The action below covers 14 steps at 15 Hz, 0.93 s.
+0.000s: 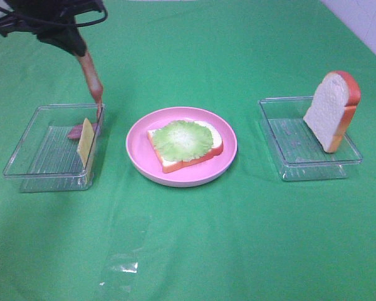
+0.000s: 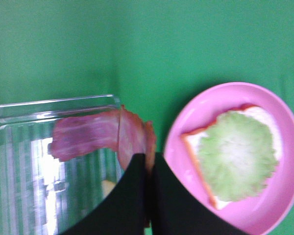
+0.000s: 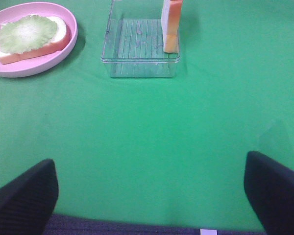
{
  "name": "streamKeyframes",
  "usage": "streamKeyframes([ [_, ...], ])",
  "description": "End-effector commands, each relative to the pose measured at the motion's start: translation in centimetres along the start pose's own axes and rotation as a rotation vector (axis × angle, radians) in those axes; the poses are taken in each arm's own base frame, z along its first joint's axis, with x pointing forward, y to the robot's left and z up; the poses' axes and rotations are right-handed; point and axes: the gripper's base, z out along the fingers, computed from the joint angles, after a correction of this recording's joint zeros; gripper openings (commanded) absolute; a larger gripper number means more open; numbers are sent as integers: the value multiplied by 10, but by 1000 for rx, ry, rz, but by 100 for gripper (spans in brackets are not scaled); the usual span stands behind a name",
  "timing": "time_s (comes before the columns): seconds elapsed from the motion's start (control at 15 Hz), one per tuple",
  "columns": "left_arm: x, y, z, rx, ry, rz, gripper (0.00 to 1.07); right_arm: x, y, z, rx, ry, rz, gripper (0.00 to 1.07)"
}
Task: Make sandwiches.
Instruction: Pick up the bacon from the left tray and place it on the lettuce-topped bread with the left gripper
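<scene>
my left gripper (image 2: 148, 157) is clamped on the reddish-brown toy bacon strip (image 1: 92, 78), which hangs long-axis down over the clear plastic tray (image 1: 25, 150). the lettuce-topped white bread slice (image 1: 183, 141) on the round pink plate (image 1: 138, 153) lies just to its right; my right gripper (image 3: 149, 193), jaws apart, is farther off.

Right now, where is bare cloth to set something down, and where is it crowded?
Free: cloth between pink plate and right tray, and the wide stretch in front of both. Crowded: left tray's plate-side wall, where the left fingers hold bacon.
</scene>
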Motion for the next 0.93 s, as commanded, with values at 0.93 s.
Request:
streamKeyframes([
  [0.93, 60, -134, 100, 313, -2, 28, 0, 3, 0, -2, 1, -33, -6, 98],
])
